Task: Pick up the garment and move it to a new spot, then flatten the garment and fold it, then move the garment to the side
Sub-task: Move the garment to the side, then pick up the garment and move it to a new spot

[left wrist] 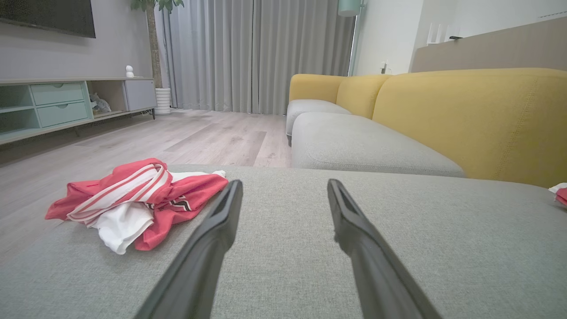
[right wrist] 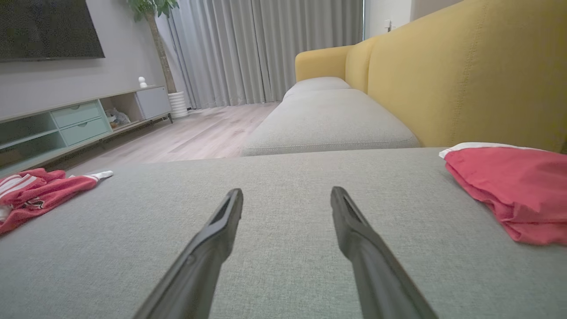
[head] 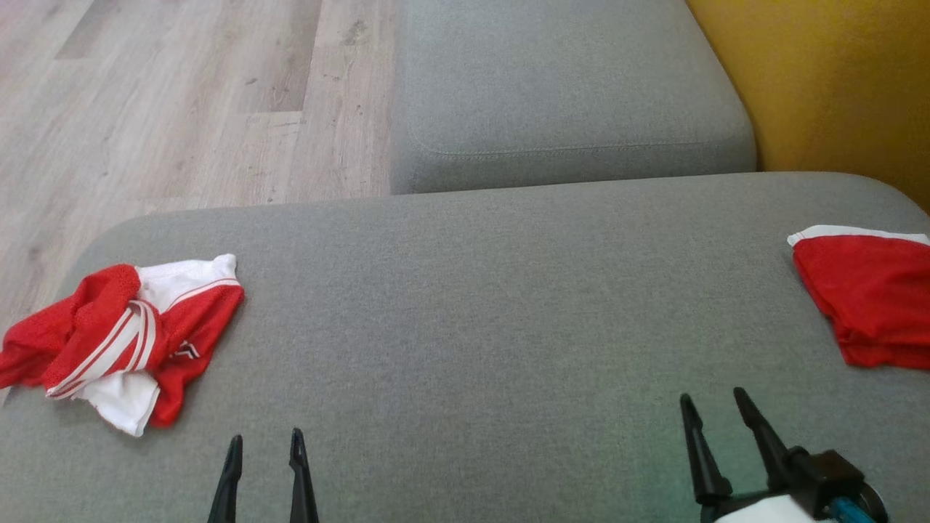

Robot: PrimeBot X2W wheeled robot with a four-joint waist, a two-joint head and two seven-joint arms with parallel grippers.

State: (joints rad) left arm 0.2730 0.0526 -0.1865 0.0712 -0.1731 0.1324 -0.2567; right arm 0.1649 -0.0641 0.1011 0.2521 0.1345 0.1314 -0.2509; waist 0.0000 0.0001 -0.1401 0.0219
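The crumpled red-and-white garment [head: 123, 334] lies at the left edge of the grey cushion [head: 472, 305], well apart from a folded red piece [head: 868, 298] at the right edge. The left pincer [head: 265, 436] and right pincer [head: 712, 395] hover at the near side, both spread wide and empty.

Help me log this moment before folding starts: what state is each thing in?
Crumpled garment: bunched in a heap at the left end of the cushion, not held.
Folded garment: folded and lying flat at the right end, partly cut off by the picture's edge.
Left claw: open, holding nothing.
Right claw: open, holding nothing.
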